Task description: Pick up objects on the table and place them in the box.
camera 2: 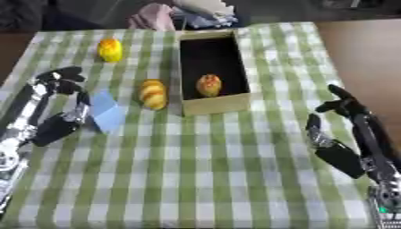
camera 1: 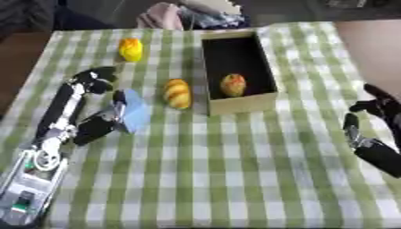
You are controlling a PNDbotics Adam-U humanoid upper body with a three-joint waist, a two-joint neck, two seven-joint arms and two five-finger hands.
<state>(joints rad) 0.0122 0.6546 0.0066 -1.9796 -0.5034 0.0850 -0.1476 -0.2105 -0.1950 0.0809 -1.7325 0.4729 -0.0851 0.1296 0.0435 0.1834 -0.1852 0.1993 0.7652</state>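
- A tabletop [camera 1: 235, 179] covered with a green-and-white checked cloth is seen from above.
- An open rectangular cardboard box [camera 1: 239, 103] with a dark inside is set on the far middle of the tabletop, its long side running away from the camera.
- A rounded orange-yellow object [camera 1: 232, 85] is seen lying inside the box, toward its near end.
- A yellow-orange, ridged, bread-like oval object [camera 1: 178, 93] is laid on the cloth just beside the box's left wall, outside it.
- A small yellow rounded object [camera 1: 131, 49] is placed farther back and to the left, well apart from the box.
- A flat light-blue square object [camera 1: 136, 110] is found at the left, resting on the cloth, near the bread-like object.
- The left robot hand [camera 1: 100, 112] is brought in from the lower left; the light-blue object lies just to the right of its spread thumb and fingers, not held.
- The bread-like object is left untouched, just to the right of the left robot hand and the blue object.
- The right robot hand [camera 2: 341, 134] is held at the right edge of the tabletop, its fingers spread and relaxed, with nothing in it, well apart from the box and all the objects.
- Bundled cloth in pink and pale tones [camera 1: 168, 15] is seen beyond the far edge.
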